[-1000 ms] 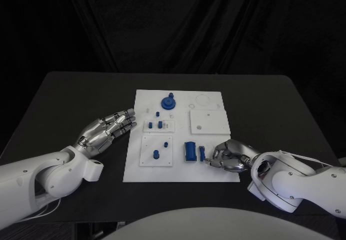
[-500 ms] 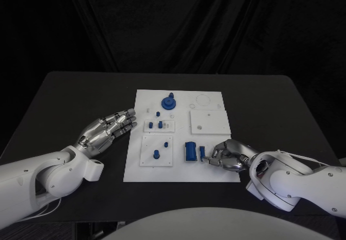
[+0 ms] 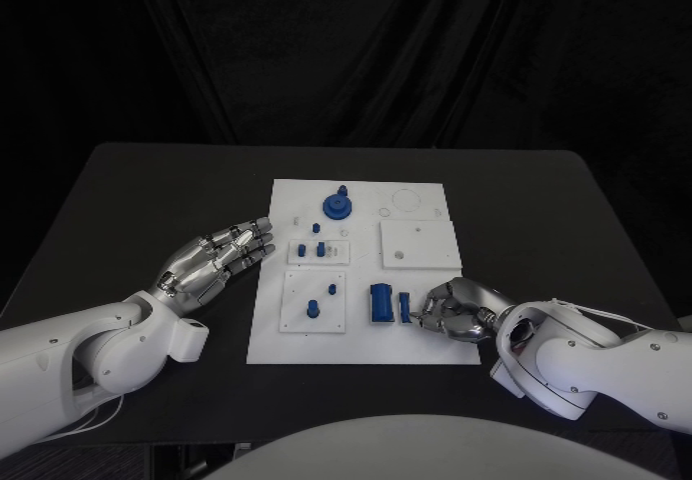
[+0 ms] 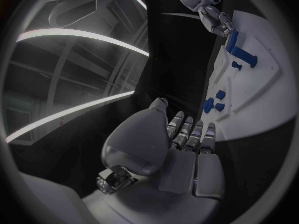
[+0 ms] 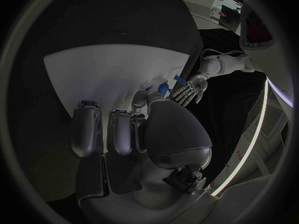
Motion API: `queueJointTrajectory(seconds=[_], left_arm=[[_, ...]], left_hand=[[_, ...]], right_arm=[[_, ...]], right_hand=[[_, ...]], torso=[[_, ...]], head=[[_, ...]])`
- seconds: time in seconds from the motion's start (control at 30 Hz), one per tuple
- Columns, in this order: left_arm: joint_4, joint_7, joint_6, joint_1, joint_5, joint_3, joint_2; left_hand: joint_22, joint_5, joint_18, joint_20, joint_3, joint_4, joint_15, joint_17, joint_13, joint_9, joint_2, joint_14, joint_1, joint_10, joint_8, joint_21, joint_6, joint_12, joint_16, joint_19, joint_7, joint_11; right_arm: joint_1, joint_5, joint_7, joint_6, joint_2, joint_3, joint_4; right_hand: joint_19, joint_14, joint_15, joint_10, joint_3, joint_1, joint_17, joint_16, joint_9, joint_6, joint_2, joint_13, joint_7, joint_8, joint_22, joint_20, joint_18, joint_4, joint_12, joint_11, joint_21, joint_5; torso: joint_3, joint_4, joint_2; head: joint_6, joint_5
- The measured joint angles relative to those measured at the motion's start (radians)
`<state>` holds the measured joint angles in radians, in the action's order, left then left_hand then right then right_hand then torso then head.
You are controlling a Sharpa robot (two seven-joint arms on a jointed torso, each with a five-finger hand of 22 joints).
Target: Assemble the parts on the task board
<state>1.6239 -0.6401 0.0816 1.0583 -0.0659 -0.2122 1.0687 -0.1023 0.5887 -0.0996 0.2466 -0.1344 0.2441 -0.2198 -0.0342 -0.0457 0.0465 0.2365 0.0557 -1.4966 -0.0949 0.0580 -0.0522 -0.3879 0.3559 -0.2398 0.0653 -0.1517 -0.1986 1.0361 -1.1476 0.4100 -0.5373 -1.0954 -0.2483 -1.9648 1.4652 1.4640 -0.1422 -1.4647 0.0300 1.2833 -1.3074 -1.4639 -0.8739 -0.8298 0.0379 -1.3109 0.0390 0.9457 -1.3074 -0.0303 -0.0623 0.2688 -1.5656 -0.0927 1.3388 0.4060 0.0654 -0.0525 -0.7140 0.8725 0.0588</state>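
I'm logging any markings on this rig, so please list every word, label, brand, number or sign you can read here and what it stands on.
None can be read.
task board: plain white, no lettering visible.
blue parts: no marks to be made out.
left hand and right hand: bare silver, no legible brand.
table: plain black, no text.

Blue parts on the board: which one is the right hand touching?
The small narrow part at the board's near right, beside the bigger blue block. The right hand's fingertips meet it; the other parts lie apart from both hands.
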Motion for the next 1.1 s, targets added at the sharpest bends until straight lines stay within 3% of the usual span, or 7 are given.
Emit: queueJointTrajectory(seconds=[0.33,0.53,0.67,0.77,0.97,1.03,1.1], left_arm=[[-0.001,0.001,0.001,0.0,0.0,0.0,-0.002],[0.017,-0.004,-0.002,0.0,-0.011,0.0,0.015],[0.036,-0.015,-0.009,0.003,-0.021,0.0,0.021],[0.04,-0.021,-0.014,0.017,-0.022,0.0,0.018],[0.03,-0.029,-0.031,0.061,0.002,0.0,-0.014],[0.018,-0.031,-0.037,0.078,0.012,0.0,-0.031],[0.005,-0.032,-0.042,0.092,0.02,0.0,-0.046]], left_hand=[[0.0,0.0,0.0,0.0,0.0,0.0,0.0,-0.001,0.0,0.0,0.0,0.0,0.0,-0.004,0.004,0.0,-0.007,0.0,0.0,0.0,0.0,-0.004],[-0.002,0.01,0.0,0.004,0.011,-0.006,0.0,-0.001,-0.001,0.002,-0.004,0.0,-0.004,-0.011,0.008,-0.004,-0.019,0.016,0.0,0.004,0.0,-0.011],[-0.003,0.011,0.0,0.004,0.015,-0.004,0.0,-0.001,-0.003,0.004,-0.004,0.0,-0.004,-0.018,0.014,-0.004,-0.037,0.032,-0.004,0.004,-0.002,-0.018],[-0.008,0.011,0.0,0.009,0.025,0.0,-0.006,-0.002,-0.006,0.007,-0.004,0.006,-0.004,-0.034,0.022,-0.01,-0.066,0.055,-0.019,0.009,-0.005,-0.029],[-0.061,0.022,0.0,0.009,0.041,0.037,-0.007,-0.011,-0.014,0.017,-0.013,0.075,0.005,-0.158,0.077,-0.062,-0.205,0.171,-0.112,0.073,-0.018,-0.04],[-0.07,0.022,0.0,0.005,0.04,0.04,-0.004,-0.013,-0.015,0.017,-0.016,0.091,0.008,-0.181,0.083,-0.071,-0.222,0.182,-0.125,0.084,-0.022,-0.038],[-0.07,0.022,0.0,0.005,0.04,0.04,-0.004,-0.013,-0.015,0.017,-0.016,0.093,0.008,-0.184,0.083,-0.071,-0.223,0.182,-0.128,0.084,-0.023,-0.037]], right_arm=[[0.0,0.003,-0.013,-0.011,0.002,0.0,0.001],[0.0,-0.025,-0.083,-0.094,-0.02,0.001,-0.01],[0.021,-0.03,-0.166,-0.185,-0.038,0.0,-0.016],[0.052,-0.01,-0.242,-0.24,-0.041,0.002,-0.008],[0.13,0.144,-0.477,-0.315,-0.027,0.001,0.063],[0.159,0.234,-0.556,-0.32,-0.004,0.001,0.102],[0.176,0.319,-0.621,-0.32,0.019,0.001,0.142]], right_hand=[[0.0,0.0,0.0,0.0,0.003,0.042,0.0,-0.002,-0.009,-0.008,-0.018,0.002,-0.006,-0.008,0.0,0.0,0.0,0.01,-0.003,0.0,0.006,-0.074],[0.0,0.0,0.0,0.0,-0.044,-0.009,0.0,-0.028,-0.041,-0.077,-0.051,0.004,-0.001,0.011,0.0,0.0,0.0,0.023,-0.002,0.0,0.043,-0.087],[0.0,0.003,-0.004,-0.001,-0.065,-0.07,0.0,-0.035,-0.077,-0.123,-0.038,0.003,0.006,0.034,0.0,0.0,0.016,0.027,-0.002,-0.007,0.063,-0.086],[0.004,0.0,-0.007,0.0,-0.067,-0.113,0.0,-0.033,-0.085,-0.125,-0.011,0.003,0.007,0.031,0.0,-0.004,0.016,0.025,-0.002,-0.008,0.063,-0.031],[0.001,0.0,-0.007,0.0,-0.041,-0.105,0.117,0.072,-0.001,-0.045,0.024,0.003,-0.003,-0.089,0.0,-0.002,0.015,0.024,-0.002,-0.007,-0.051,0.046],[-0.098,-0.046,0.018,0.007,-0.038,-0.101,0.335,0.224,0.052,-0.045,0.02,0.002,-0.023,-0.158,-0.001,0.018,-0.034,0.022,0.071,0.017,-0.265,0.046],[-0.226,-0.142,0.049,0.141,-0.021,-0.083,0.607,0.451,0.122,-0.045,0.007,0.065,-0.056,-0.235,0.049,0.05,-0.087,0.024,0.232,0.05,-0.572,0.067]], torso=[[0.0001,0.0001,0.0],[0.0001,0.0005,0.0],[0.0001,0.0005,0.0],[0.0001,0.0005,0.001],[-0.0008,-0.0001,0.008],[-0.0018,-0.0001,0.015],[-0.0035,-0.0001,0.025]], head=[[0.0,-0.003],[0.0,-0.017],[0.0,-0.023],[0.0,-0.029],[0.0,-0.052],[0.0,-0.057],[0.0,-0.061]])
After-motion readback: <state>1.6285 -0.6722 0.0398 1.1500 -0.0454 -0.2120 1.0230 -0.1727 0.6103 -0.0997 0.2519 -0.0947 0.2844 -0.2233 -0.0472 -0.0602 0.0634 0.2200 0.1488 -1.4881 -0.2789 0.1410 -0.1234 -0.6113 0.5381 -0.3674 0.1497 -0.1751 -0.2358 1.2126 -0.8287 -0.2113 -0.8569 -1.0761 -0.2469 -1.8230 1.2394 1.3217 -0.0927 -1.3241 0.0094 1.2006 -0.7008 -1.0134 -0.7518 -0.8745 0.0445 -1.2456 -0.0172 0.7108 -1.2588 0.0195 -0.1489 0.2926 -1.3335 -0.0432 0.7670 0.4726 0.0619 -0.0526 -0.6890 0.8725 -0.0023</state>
